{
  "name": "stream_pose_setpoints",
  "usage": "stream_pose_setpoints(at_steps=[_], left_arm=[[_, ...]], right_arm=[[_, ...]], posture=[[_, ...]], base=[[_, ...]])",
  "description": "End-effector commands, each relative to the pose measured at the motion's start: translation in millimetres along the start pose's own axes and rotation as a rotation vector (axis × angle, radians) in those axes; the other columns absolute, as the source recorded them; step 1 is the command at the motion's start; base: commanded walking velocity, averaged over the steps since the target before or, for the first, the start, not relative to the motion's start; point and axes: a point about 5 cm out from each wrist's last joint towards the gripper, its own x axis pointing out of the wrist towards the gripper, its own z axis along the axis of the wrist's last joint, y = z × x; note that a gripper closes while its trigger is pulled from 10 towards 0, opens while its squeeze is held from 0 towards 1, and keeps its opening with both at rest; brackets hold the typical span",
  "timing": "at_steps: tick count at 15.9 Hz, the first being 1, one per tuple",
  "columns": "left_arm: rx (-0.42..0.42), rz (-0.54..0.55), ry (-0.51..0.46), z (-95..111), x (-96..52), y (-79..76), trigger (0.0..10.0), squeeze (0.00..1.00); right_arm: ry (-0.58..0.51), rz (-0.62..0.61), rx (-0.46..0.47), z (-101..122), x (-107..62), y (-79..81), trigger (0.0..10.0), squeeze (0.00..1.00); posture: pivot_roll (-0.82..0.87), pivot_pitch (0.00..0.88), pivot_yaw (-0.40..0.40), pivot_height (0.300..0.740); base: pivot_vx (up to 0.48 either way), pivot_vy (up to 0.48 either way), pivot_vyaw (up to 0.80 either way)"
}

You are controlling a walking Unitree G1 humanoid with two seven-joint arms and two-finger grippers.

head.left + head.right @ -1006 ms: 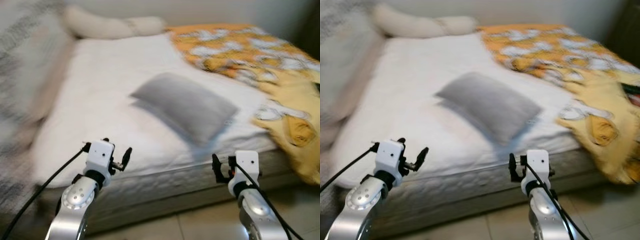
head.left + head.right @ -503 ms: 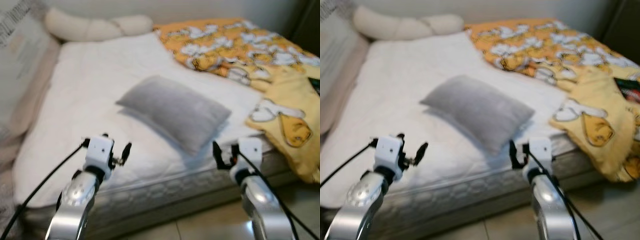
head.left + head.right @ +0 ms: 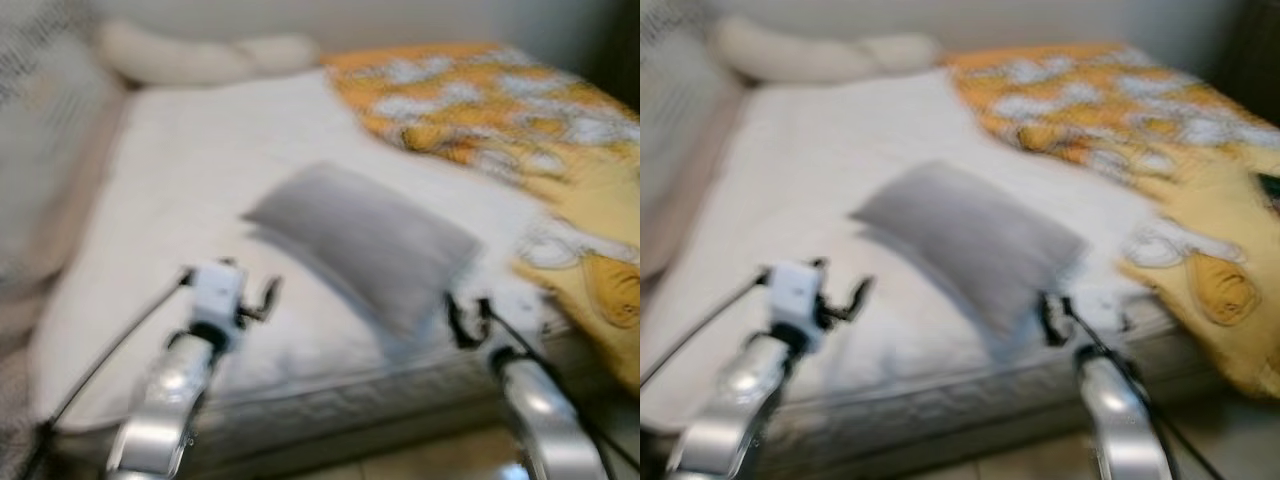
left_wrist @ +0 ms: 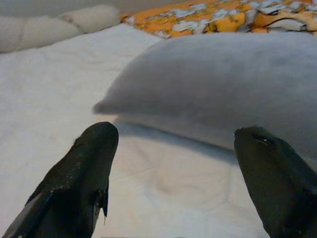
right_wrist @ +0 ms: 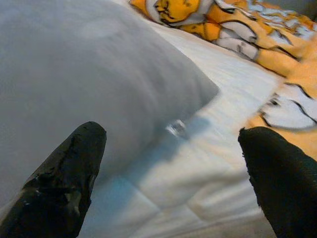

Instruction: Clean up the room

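Note:
A grey pillow (image 3: 365, 235) lies askew in the middle of a white mattress (image 3: 190, 190). An orange and yellow cartoon-print blanket (image 3: 520, 130) covers the bed's right side and hangs over its front corner. My left gripper (image 4: 178, 183) is open over the mattress, short of the pillow's (image 4: 223, 84) left end. My right gripper (image 5: 173, 183) is open at the pillow's (image 5: 74, 74) near right corner, by the bed's front edge. Both arms (image 3: 175, 400) reach forward in the blurred head views.
A long cream bolster (image 3: 190, 58) lies along the head of the bed. A patterned grey cushion or wall panel (image 3: 35, 150) stands at the left. Tiled floor (image 3: 400, 460) shows below the bed's front edge.
The head views have gone blurred and shifted, so the camera is moving. Both grippers sit slightly further forward over the bed edge, closer to the pillow.

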Motion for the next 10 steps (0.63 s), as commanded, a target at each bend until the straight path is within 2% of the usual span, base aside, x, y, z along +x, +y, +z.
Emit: stream_pose_setpoints(at_steps=[1,2,5,6,9,10], left_arm=[[0.016,0.042,0.018,-2.5,-4.1,12.6,10.0,0.00],[0.017,0.041,0.019,-2.7,-4.7,12.7,10.0,0.00],[0.023,0.035,0.023,-3.8,-5.2,12.1,10.0,0.00],[0.022,0.035,0.021,-3.8,-5.4,11.2,10.0,0.00],[0.025,0.027,0.022,-4.4,-5.3,9.0,10.0,0.00],[0.027,0.028,0.023,-4.3,-4.8,9.1,10.0,0.00]], right_arm=[[-0.058,0.078,0.025,11.9,3.6,15.7,10.0,0.00],[-0.066,0.104,0.034,13.0,3.6,17.7,10.0,0.00],[-0.082,0.107,0.049,11.5,1.3,16.5,10.0,0.00],[-0.074,0.089,0.043,7.9,0.8,13.7,10.0,0.00],[-0.050,-0.040,0.017,2.2,1.9,-1.6,10.0,0.00],[-0.036,-0.129,0.012,0.9,3.5,-15.8,10.0,0.00]], posture=[[0.00,0.000,0.017,0.740],[0.00,0.000,0.018,0.740],[0.00,0.000,0.020,0.740],[0.00,0.000,0.020,0.740],[0.01,0.000,0.015,0.740],[0.01,0.000,0.018,0.740]], base=[[0.307,0.000,0.80],[0.307,0.000,0.80],[0.293,0.000,0.00],[0.000,0.000,0.00],[0.000,0.000,0.00],[0.000,0.000,0.00]])
